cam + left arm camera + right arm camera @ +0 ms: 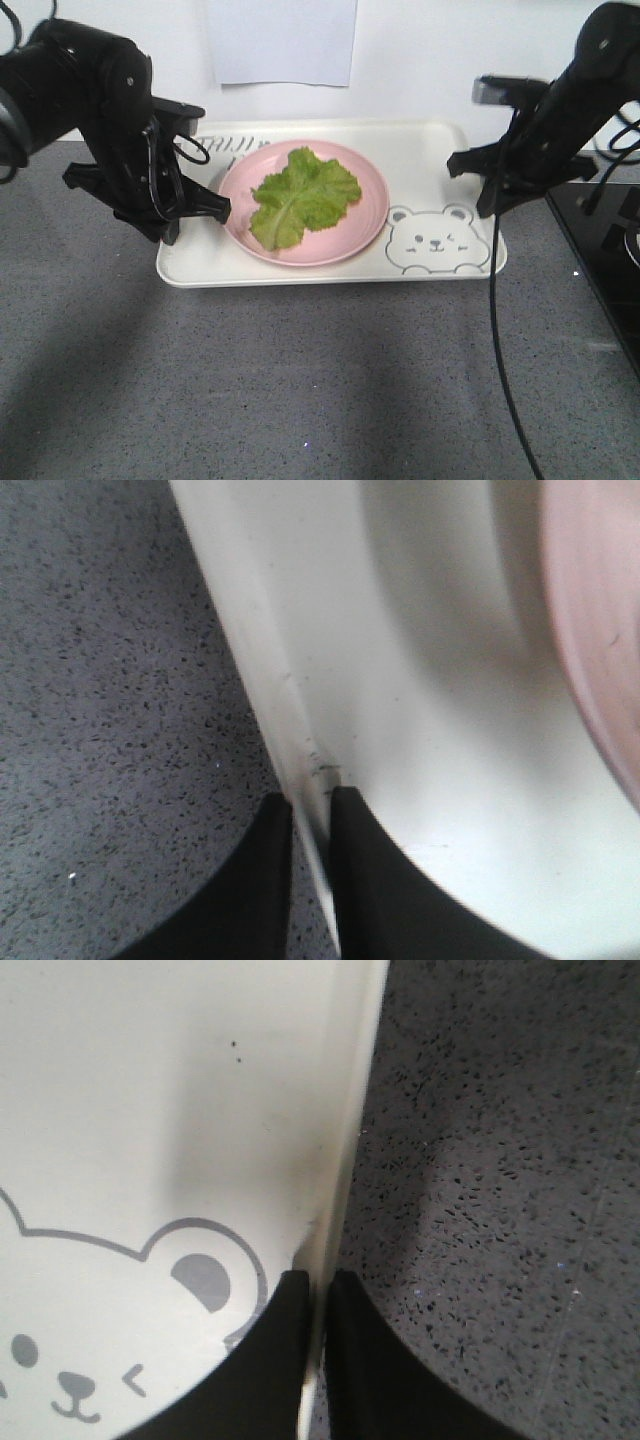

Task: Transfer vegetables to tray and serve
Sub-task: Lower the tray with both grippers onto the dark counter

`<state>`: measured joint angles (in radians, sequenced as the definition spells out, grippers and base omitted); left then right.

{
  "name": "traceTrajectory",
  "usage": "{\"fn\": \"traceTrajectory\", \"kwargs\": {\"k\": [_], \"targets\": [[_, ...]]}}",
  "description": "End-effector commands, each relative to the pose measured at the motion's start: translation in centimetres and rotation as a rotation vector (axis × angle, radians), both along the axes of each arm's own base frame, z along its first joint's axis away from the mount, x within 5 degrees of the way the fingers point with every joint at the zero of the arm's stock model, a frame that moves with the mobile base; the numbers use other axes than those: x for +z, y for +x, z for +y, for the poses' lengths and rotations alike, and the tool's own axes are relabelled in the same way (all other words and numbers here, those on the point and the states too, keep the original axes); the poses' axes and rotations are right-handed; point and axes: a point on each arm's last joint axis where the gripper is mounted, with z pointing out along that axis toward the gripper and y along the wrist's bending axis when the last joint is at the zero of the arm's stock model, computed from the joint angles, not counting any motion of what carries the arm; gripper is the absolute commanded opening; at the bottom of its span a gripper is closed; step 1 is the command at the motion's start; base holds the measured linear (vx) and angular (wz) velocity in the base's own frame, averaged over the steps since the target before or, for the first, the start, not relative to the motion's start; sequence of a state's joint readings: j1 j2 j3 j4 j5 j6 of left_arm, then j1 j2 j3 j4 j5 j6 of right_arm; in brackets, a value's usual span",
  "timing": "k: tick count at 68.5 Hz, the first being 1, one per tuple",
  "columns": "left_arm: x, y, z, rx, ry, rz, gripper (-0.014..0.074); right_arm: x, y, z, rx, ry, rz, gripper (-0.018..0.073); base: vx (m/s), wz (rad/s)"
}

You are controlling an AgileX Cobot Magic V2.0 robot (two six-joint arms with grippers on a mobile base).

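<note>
Front view shows you the lettuce (304, 195) already lying on the pink plate (370, 225), and the plate sits inside the tray (330, 272) held above the grey counter (300, 390), so the transfer looks done and what remains, as you can judge it, is the serving. That is why both arms stand at the tray's short ends and not over the food: the left gripper (205, 208) is at the left rim, the right gripper (488, 190) at the right rim beside the bear face (436, 240). Your left wrist view shows the two black fingers (370, 880) pinched on the tray's rim (300, 770), one outside over the counter and one inside on the tray floor, with the plate's edge (600, 630) off to the side. Your right wrist view shows the same clamp on the opposite rim (340, 1160), fingers (270, 1360) straddling it next to the bear's ear (205, 1280). With a grip at each end you can carry it level, which should keep the plate from sliding. As for writing, only the bear drawing reads clearly; dark marks near the tray's far left corner (222, 143) are too blurred to make out. A blank sheet of paper (282, 40) hangs on the wall behind.
</note>
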<state>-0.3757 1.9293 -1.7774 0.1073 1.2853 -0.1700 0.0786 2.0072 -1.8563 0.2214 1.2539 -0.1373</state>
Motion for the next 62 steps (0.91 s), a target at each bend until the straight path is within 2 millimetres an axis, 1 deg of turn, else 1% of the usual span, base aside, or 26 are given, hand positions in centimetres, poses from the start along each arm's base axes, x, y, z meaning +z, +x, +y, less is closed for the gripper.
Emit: {"fn": "traceTrajectory", "kwargs": {"k": [1, 9, 15, 27, 35, 44, 55, 62], "targets": [[2.0, -0.1, -1.2, -0.048, -0.078, -0.098, -0.0006, 1.6, -0.4, 1.3, 0.056, 0.087, -0.019, -0.0005, 0.00, 0.00], [0.8, 0.4, -1.4, -0.048, -0.068, -0.073, -0.0006, -0.3, 0.3, 1.2, 0.056, 0.068, 0.022, -0.0005, 0.00, 0.00], [0.0, 0.8, -1.4, -0.048, -0.052, -0.057, -0.0006, -1.1, 0.6, 1.2, 0.056, 0.059, 0.040, -0.0003, 0.00, 0.00], [-1.4, 1.2, -1.5, -0.048, -0.027, -0.019, -0.0006, -1.4, 0.7, 1.2, 0.062, 0.057, 0.044, 0.0010, 0.00, 0.00], [-1.9, 1.3, -1.6, -0.047, -0.021, -0.005, -0.0006, -1.4, 0.7, 1.2, 0.063, 0.056, 0.044, 0.0037, 0.00, 0.00], [-2.1, 1.2, -1.5, -0.046, -0.014, 0.014, -0.0006, -1.4, 0.7, 1.2, 0.063, 0.059, 0.044, 0.0100, 0.00, 0.00], [-2.1, 1.2, -1.5, -0.046, -0.015, 0.016, -0.0006, -1.4, 0.7, 1.2, 0.056, 0.060, 0.046, 0.0235, 0.00, 0.00], [-2.1, 1.2, -1.5, -0.044, -0.017, 0.016, 0.0009, -1.4, 0.7, 1.2, 0.050, 0.062, 0.047, 0.0333, 0.00, 0.00]]}}
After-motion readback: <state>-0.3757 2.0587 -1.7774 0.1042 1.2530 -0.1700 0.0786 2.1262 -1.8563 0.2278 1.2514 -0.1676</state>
